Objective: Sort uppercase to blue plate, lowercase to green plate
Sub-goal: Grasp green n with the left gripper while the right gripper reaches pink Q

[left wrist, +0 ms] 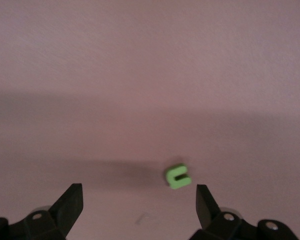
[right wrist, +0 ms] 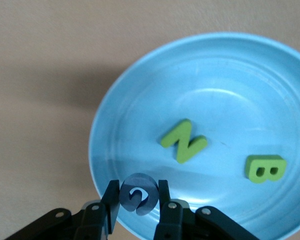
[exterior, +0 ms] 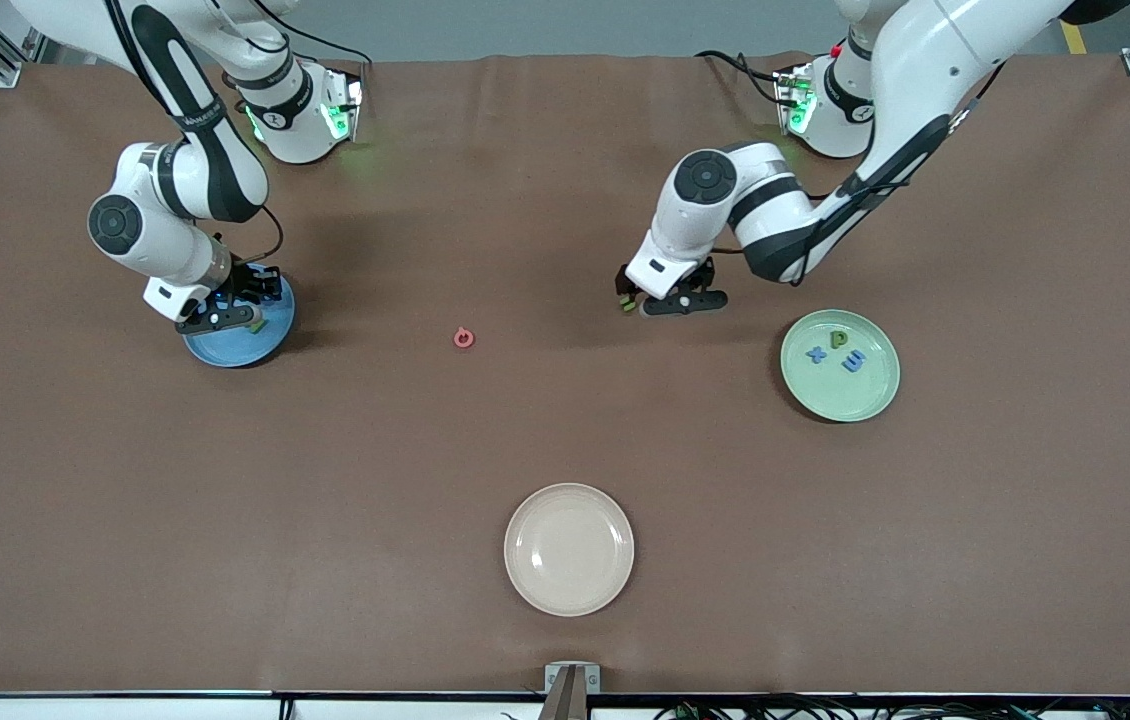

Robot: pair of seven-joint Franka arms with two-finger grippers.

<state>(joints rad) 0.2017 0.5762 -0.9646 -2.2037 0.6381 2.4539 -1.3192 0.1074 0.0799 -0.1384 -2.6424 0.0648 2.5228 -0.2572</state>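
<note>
From the front, the right gripper is hovering over the blue plate while the green plate is holding three lowercase letters. In the left wrist view, the green n is lying on the bench between the released fingers, closer to one. In the right wrist view, the fingers are clenching the blue G above the plate rim, with the green N and B lying inside

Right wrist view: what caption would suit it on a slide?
Right gripper, shut on the blue G, over the blue plate holding the green N and B.
</note>
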